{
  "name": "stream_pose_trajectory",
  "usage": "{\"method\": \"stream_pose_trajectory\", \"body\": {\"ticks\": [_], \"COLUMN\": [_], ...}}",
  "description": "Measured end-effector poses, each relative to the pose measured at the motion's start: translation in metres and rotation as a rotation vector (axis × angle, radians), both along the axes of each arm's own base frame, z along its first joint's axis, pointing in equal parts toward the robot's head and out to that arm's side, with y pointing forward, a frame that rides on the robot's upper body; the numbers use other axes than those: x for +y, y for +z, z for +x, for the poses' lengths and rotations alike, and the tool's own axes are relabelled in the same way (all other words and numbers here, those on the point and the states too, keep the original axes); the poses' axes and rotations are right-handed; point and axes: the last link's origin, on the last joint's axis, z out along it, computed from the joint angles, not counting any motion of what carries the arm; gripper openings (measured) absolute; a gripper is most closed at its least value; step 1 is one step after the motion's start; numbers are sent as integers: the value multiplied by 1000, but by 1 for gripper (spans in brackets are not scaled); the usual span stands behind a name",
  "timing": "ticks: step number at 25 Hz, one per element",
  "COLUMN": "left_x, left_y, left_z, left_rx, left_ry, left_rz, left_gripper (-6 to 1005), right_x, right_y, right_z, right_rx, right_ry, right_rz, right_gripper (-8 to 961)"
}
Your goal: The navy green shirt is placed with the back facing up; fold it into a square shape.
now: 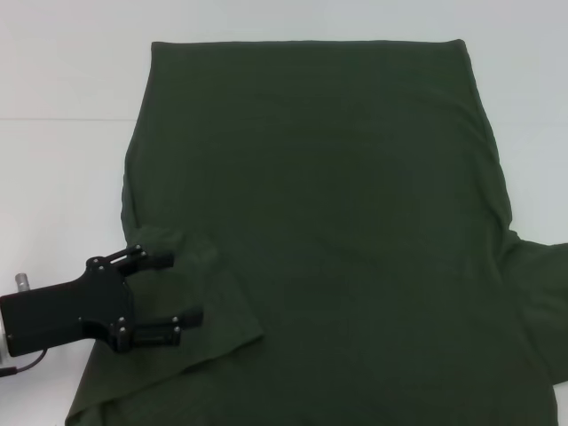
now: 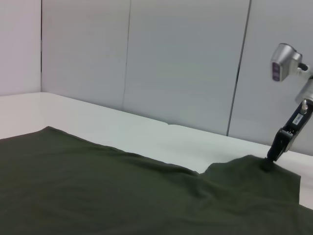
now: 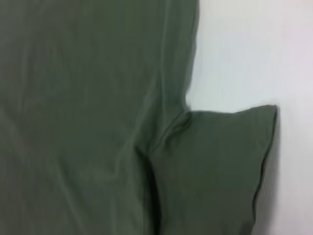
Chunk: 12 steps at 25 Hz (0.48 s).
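Two open fingers of the left gripper (image 1: 169, 288) straddle the shirt's (image 1: 319, 204) folded-in left sleeve near the surface's (image 1: 53, 160) front-left corner, gripping nothing, the body lying rightward, long axis front to back.

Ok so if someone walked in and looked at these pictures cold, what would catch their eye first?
First, the navy green shirt, spread plain side up over most of the white table. Next, the black left gripper at the near left, open above the sleeve that lies folded in over the body. In the left wrist view the right gripper touches down on the opposite sleeve, at the shirt's right edge.
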Motion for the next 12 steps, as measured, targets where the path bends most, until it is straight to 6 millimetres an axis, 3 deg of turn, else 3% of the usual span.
{"method": "stream_pose_trajectory", "body": {"ticks": [12], "left_x": [-1], "left_y": [1], "left_z": [-1], "left_rx": [-4], "left_ry": [4], "left_rz": [6], "left_gripper": [948], "right_x": [-12], "right_y": [37], "right_z": [8], "right_rx": [28], "right_ry": [-1], "right_rz": [138], "right_gripper": [97]}}
